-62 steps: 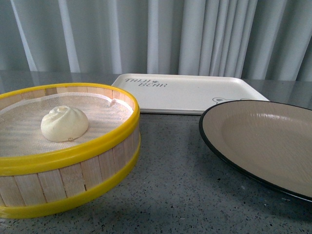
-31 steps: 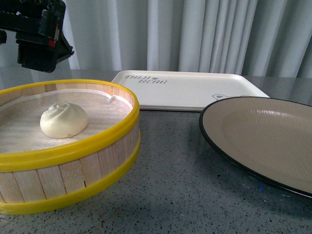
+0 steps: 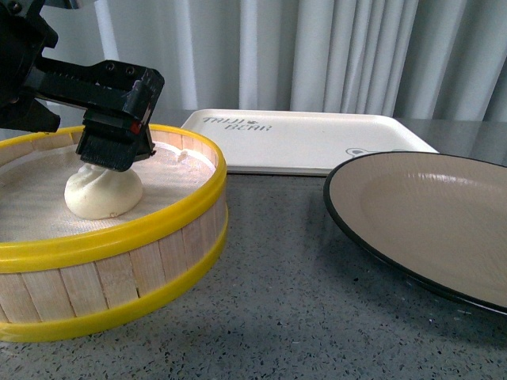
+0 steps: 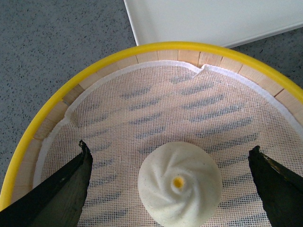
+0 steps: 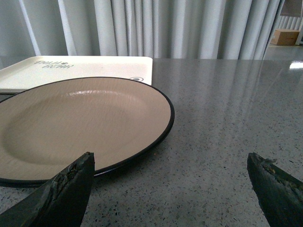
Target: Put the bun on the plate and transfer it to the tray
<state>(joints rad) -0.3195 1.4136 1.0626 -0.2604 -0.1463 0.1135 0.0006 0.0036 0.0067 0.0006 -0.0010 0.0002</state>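
On the left, the yellow-rimmed steamer basket [image 3: 158, 237] stands on the grey worktop [image 3: 277, 301] with the bun [image 4: 180, 182] lying on its mesh liner [image 4: 142, 109], roughly mid-basket. The left jaws hang directly over it, spread wide and holding nothing. In the left wrist view one finger [image 4: 57, 198] lies to each side of the bun with open mesh between. The step in hand looks like the first pick. The next move seems to call for a short drop until the fingers bracket the bun's sides, then a gentle close, since the dough will likely dent. The bun sits upright, its swirled top and small yellow centre facing straight up. It is round, so it has no real long axis and any grasp angle should serve. Further back, in the middle, the tray [image 3: 317, 146] lies flat and bare. On the right, the plate [image 3: 428, 222] rests just in front of the tray, with nothing on it. The right jaws are likewise wide apart and empty, low beside the plate's rim.
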